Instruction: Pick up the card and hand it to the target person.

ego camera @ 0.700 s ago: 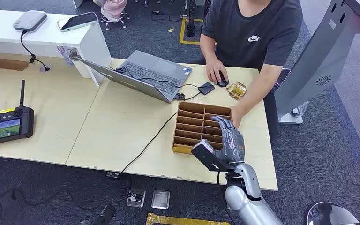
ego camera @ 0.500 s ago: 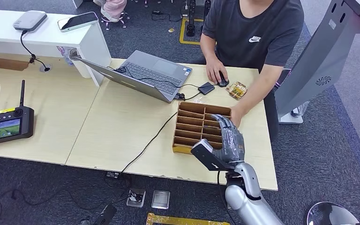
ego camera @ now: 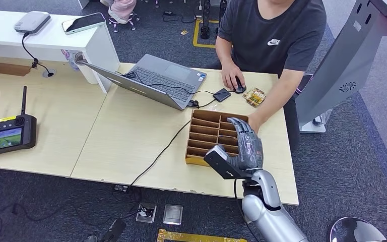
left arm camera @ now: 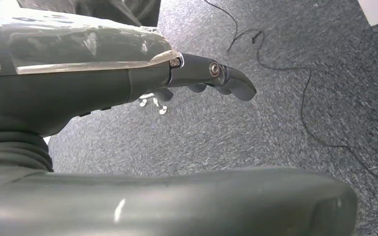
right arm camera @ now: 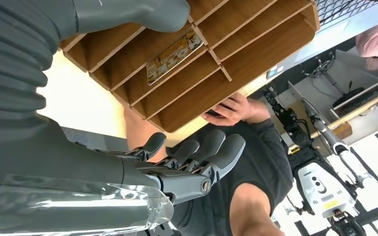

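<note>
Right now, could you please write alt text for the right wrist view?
The robot's right hand hovers open beside a wooden divided box, where a patterned card lies in one slot. A person in a dark shirt rests a hand at the box's far edge.

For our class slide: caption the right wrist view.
Right hand open above the wooden divider box, one card lying in a slot.
</note>
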